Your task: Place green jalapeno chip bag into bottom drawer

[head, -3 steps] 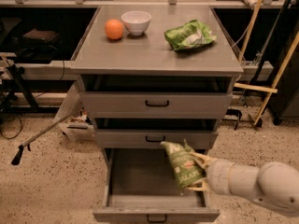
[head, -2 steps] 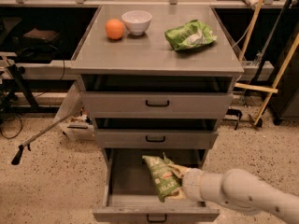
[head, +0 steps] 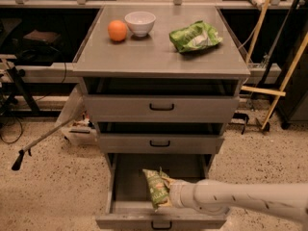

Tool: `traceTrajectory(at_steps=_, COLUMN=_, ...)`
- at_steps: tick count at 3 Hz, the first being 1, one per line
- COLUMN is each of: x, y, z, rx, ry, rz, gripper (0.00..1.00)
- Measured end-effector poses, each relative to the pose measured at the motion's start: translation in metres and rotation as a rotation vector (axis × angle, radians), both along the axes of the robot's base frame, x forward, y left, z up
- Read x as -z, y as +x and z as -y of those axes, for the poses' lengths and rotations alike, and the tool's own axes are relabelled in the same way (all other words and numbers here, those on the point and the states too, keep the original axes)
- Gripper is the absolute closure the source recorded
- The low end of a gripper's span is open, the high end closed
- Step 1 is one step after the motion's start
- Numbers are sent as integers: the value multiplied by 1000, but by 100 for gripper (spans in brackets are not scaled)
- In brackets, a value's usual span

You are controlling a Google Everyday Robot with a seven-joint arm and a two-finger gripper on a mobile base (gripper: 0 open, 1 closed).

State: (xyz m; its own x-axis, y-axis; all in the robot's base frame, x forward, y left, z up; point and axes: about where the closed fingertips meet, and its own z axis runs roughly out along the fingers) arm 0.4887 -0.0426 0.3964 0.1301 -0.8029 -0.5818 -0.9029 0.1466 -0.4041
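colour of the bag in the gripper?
Olive green, pale lettering, in the camera view. The gripper holds the green jalapeno chip bag inside the open bottom drawer.

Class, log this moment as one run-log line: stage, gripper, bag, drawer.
stage: placing | gripper: at drawer's front, shut on green jalapeno chip bag | bag: upright, unreleased | bottom drawer: pulled open

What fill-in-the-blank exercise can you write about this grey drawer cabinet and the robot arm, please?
1. The robot's hand is at the olive-green jalapeno chip bag, over the open ____ grey metal drawer.
2. Beside the white bowl lies a round ____ fruit.
3. The bright green crumpled bag lies on the ____ of the grey cabinet.
Missing words: bottom; orange; top.
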Motion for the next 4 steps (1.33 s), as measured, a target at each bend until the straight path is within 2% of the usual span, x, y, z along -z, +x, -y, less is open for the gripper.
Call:
traceTrajectory(at_steps=1, x=5, y=19, z=-20, rx=-14, ry=-37, rz=44, gripper=100)
traceTrajectory(at_steps=2, x=14, y=30, z=-13, rx=35, ry=-45, rz=38, gripper=100)
traceTrajectory(at_steps=3, x=29, y=67, z=16, rx=148, ry=-63, rz=76, gripper=100)
traceTrajectory(at_steps=4, x=47, y=103, z=50, rx=238, ry=-26, rz=109, gripper=100)
